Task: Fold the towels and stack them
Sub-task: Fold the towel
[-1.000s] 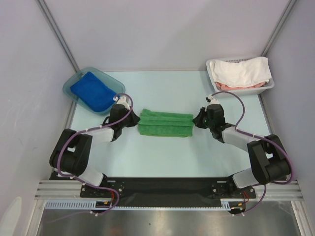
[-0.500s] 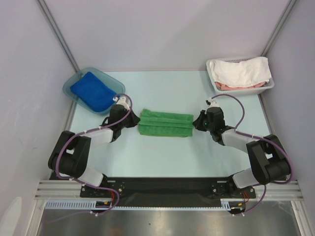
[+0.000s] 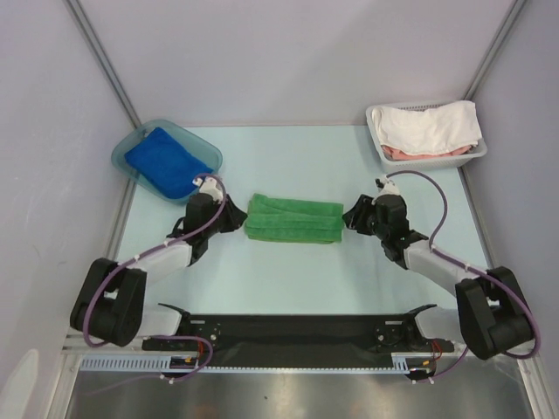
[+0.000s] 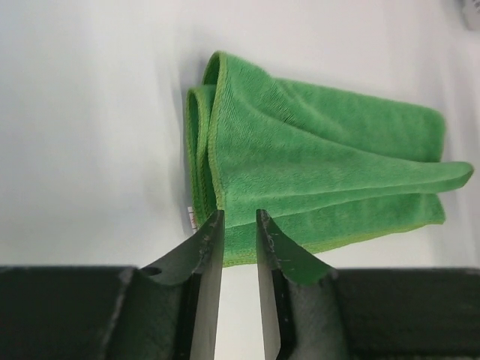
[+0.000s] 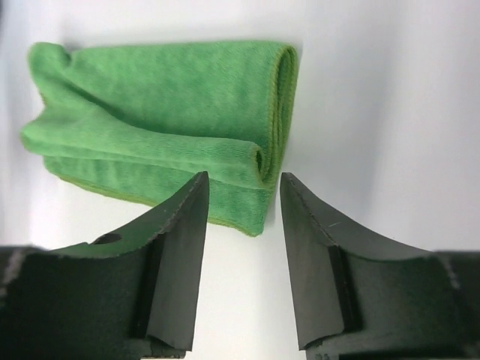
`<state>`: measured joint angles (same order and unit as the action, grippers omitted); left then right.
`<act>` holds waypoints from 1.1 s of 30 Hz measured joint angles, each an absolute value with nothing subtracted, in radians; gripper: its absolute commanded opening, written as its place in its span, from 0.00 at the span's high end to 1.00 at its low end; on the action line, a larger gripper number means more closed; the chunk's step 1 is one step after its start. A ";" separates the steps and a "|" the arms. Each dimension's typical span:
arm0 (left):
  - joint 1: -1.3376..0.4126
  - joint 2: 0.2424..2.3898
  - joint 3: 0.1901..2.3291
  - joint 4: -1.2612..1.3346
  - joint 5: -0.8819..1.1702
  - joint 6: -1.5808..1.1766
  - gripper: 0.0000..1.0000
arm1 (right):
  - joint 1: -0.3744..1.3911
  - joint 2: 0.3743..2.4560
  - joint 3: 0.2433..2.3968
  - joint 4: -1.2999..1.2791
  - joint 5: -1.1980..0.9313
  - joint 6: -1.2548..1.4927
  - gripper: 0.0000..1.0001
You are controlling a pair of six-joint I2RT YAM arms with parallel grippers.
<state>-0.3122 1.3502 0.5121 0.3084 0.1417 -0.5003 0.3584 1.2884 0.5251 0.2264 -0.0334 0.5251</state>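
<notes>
Both arms have risen slightly and stretched forward since the earlier frame, and both sets of jaws have parted where they were pinched shut on the ends of the green towel [image 3: 293, 218]. That towel lies folded into a long, thick band in the middle of the pale tabletop [image 3: 288, 279], its length running left to right.

The left gripper [image 3: 231, 216] sits at the towel's left end. From the left wrist its jaws stand only narrowly apart, with bare tabletop showing in the gap and the towel's near edge just at the fingertips [image 4: 208, 240]. Whether the tips touch the cloth is hard to tell from this angle. A small white label [image 4: 191, 217] peeks out at the towel's folded edge beside the left fingertip.

The right gripper [image 3: 354, 218] is at the towel's right end. Its jaws stand wider, and the rolled corner of the towel lies just beyond the gap, gripped by neither finger.

The royal blue towel [image 3: 166, 161] rests bunched in a translucent blue tub [image 3: 122, 148] at the far left corner. At the far right, a white basket [image 3: 382, 148] holds a white cloth [image 3: 432, 124] over a pinkish item [image 3: 419, 153].
</notes>
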 measured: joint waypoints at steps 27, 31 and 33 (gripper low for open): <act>-0.432 1.706 0.872 0.115 0.149 -0.477 0.77 | 0.482 1.681 0.933 0.021 -0.004 0.475 0.58; -0.432 1.692 0.825 0.112 0.168 -0.470 0.78 | 0.497 1.671 0.887 0.020 -0.015 0.474 0.58; -0.434 1.674 0.803 0.109 0.175 -0.470 0.78 | 0.499 1.658 0.861 0.012 -0.018 0.474 0.58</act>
